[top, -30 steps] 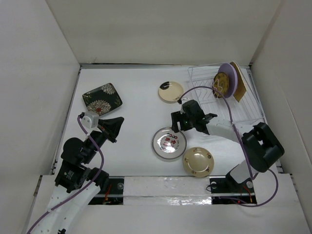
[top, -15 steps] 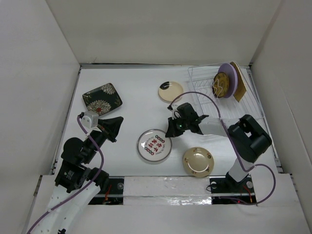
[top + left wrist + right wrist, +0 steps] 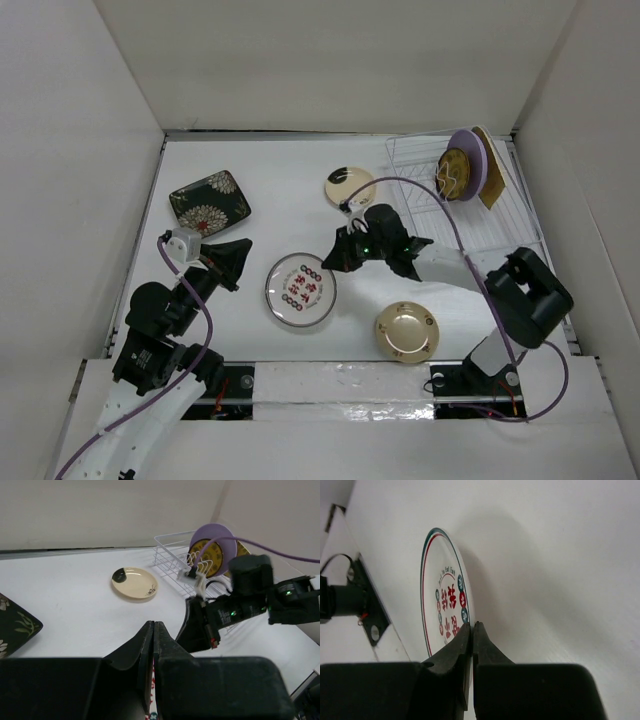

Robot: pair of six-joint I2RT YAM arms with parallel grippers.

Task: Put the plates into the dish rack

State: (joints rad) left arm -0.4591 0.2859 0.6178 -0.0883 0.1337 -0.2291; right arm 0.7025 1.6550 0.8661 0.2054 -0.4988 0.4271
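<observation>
My right gripper (image 3: pixel 335 262) (image 3: pixel 472 626) is shut on the right rim of the white-rimmed red-patterned plate (image 3: pixel 300 290) (image 3: pixel 442 605), which is in the middle of the table. My left gripper (image 3: pixel 236 256) (image 3: pixel 153 625) is shut on nothing and hovers left of that plate. The black square floral plate (image 3: pixel 210 200) lies at the back left. A cream plate with a dark mark (image 3: pixel 350 187) (image 3: pixel 134 583) lies at the back centre. The tan plate (image 3: pixel 406 331) lies at the front. The lilac plate (image 3: pixel 470 163) and a yellow one (image 3: pixel 454 172) stand in the dish rack (image 3: pixel 500 225).
White walls close in the table on the left, back and right. A brown flat piece (image 3: pixel 490 170) leans behind the lilac plate in the rack. A purple cable (image 3: pixel 440 205) loops over the right arm, near the rack's front.
My right gripper closed on the red-patterned plate's rim, and the plate shifted a little to the left. The left arm stayed still.
</observation>
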